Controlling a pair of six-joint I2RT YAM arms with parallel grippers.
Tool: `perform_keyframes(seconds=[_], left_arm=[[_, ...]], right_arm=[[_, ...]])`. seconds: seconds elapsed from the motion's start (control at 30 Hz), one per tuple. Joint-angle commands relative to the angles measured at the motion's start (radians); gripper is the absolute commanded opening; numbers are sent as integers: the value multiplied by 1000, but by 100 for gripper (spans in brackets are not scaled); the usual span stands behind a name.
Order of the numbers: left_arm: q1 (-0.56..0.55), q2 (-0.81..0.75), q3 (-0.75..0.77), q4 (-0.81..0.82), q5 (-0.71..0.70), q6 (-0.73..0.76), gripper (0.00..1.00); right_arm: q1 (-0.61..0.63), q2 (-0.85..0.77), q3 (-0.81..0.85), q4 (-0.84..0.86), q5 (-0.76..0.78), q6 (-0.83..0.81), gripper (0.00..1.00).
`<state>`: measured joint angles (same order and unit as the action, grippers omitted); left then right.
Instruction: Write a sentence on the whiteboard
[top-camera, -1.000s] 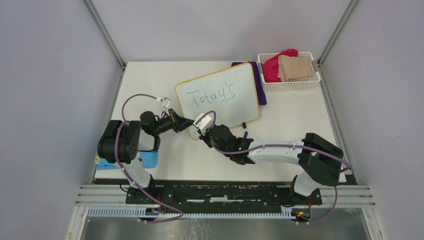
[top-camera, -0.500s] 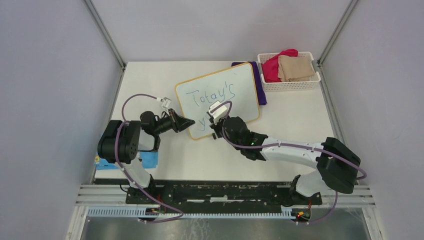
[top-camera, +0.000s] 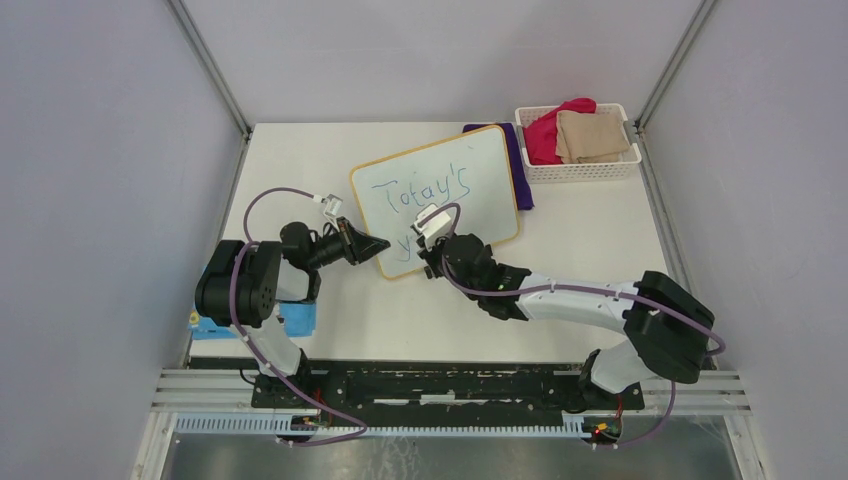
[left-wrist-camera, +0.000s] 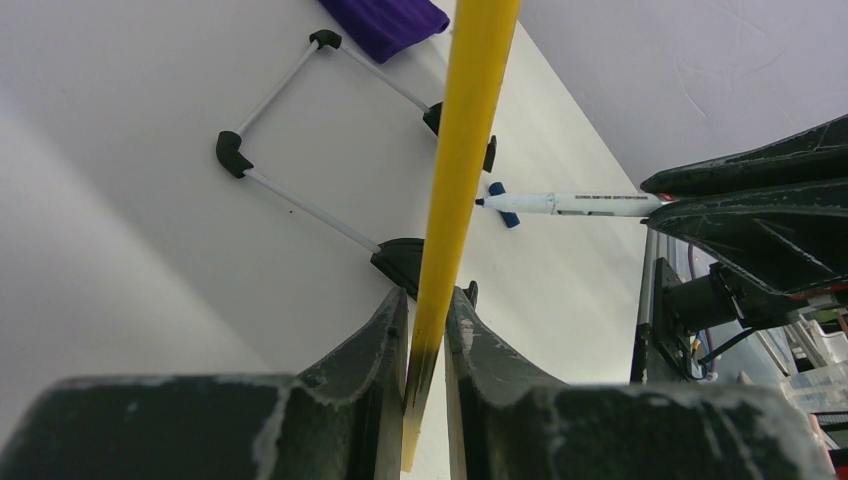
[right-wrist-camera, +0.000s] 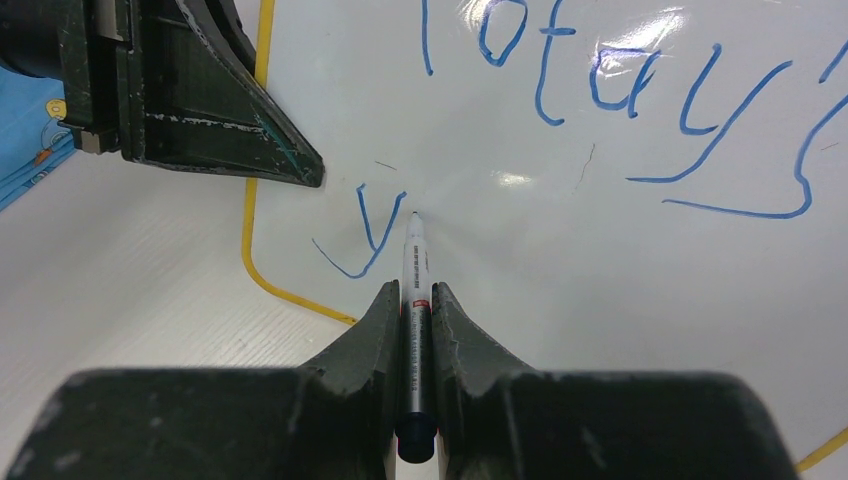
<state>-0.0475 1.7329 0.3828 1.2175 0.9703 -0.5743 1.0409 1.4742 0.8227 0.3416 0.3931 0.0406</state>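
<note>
Left gripper (left-wrist-camera: 428, 305) clamped the board (top-camera: 485, 210) by its frame; right gripper (right-wrist-camera: 415, 292) held a marker (right-wrist-camera: 416, 255), tip at the "y" of the sentence (top-camera: 428, 190).

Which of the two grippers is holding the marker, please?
The right gripper: it is shut on the marker, tip at the whiteboard. The left gripper only clamps its yellow frame.

left hand (left-wrist-camera: 426, 308) clamped, right hand (right-wrist-camera: 415, 296) clamped

- Top camera: above, behind my bases, looking down over the table (top-camera: 300, 160).
- Left wrist: close, edge-on to the whiteboard (left-wrist-camera: 465, 150).
- Right wrist: close over its face; all share it.
</note>
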Motion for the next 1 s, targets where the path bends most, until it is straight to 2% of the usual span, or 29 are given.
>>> perform_keyframes(seconds=[0.0, 0.97], left_arm=[[-2, 11, 11, -65, -50, 62, 2], [-7, 7, 14, -82, -52, 71, 2]], right_arm=[[3, 25, 49, 30, 5, 16, 0], [-25, -21, -29, 7, 50, 25, 0]])
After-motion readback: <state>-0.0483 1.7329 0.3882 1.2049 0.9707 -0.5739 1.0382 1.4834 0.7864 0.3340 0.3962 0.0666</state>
